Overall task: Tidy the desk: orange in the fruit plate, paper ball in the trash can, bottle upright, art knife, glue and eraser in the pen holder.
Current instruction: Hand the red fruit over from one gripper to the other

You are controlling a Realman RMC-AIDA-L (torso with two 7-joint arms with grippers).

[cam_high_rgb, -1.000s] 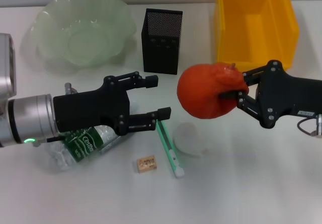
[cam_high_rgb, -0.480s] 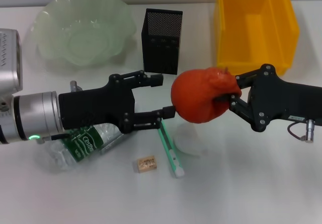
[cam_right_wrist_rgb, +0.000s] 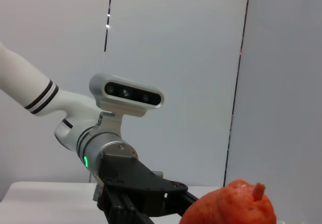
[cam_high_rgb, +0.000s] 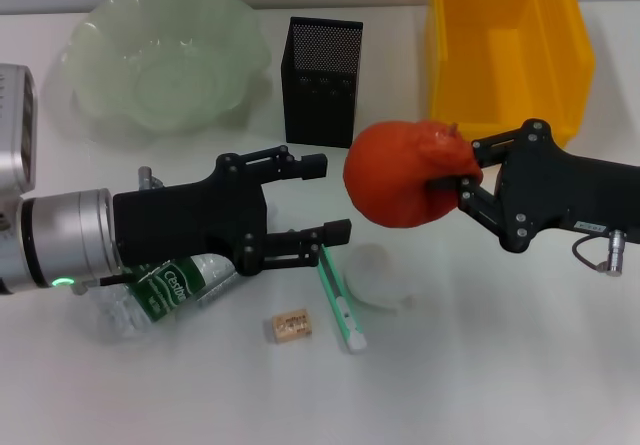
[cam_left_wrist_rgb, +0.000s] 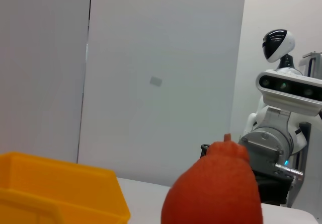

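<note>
Nothing tidied yet: orange (cam_high_rgb: 405, 175) clamped in right gripper (cam_high_rgb: 462, 177) mid-desk, plate (cam_high_rgb: 165, 60) off at 10 o'clock; left gripper (cam_high_rgb: 318, 198) spread wide facing it. Bottle (cam_high_rgb: 170, 290) lying flat; knife (cam_high_rgb: 338, 300), eraser (cam_high_rgb: 291, 325) outside holder (cam_high_rgb: 322, 81)

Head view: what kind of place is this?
Probably a lab desk mock-up: white table with a mesh pen holder, yellow bin and glass fruit plate; plain wall panels behind.
</note>
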